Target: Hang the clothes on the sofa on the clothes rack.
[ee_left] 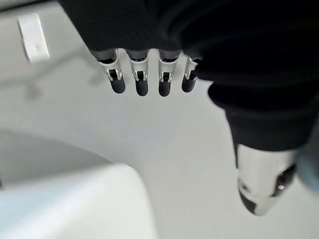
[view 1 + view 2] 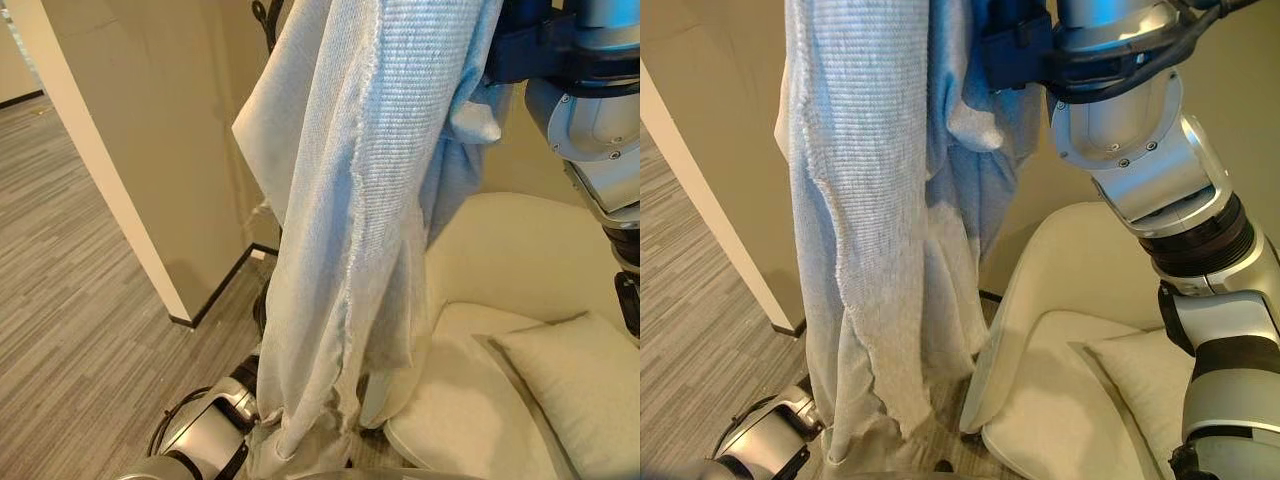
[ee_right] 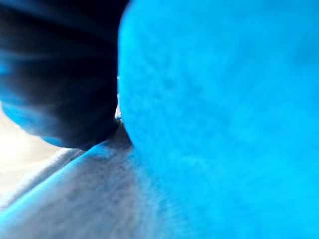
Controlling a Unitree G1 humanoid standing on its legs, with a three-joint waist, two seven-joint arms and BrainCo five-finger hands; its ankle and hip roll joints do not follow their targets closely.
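A: Start close in. What is nearest?

B: The left hand [image 1: 164, 74], seen in its own wrist view. Its fingers [image 1: 141, 82] hang straight and relaxed, apart from the thumb [image 1: 261, 181], and they hold nothing. Low in the left eye view the left arm sits by the hem of the garment.

A: And the clothes themselves?

B: One pale blue-grey knitted garment [image 2: 370, 200] hangs in long folds down the middle of both eye views, its frayed edge [image 2: 350, 300] running nearly to the floor [image 2: 70, 300]. It is lifted clear of the sofa [image 2: 1060, 420], which sits just beyond it with a cushion [image 2: 1140, 385] on the seat.

A: Who carries it?

B: The right arm reaches up to the top of the cloth, so I judge that the garment is held from there. The right hand [image 3: 60, 74] shows as a dark ribbed cover pressed against cloth in its wrist view; whether its fingers are clamped on the knit I cannot tell.

A: Is it on the rack yet?

B: A dark hook [image 2: 265, 20] peeps out at the top, behind the garment's upper edge, probably part of the clothes rack. Whether the cloth already rests on it is hidden.

A: So how far along?

B: The pick-up looks done. Seating it on the rack and letting go look unfinished.
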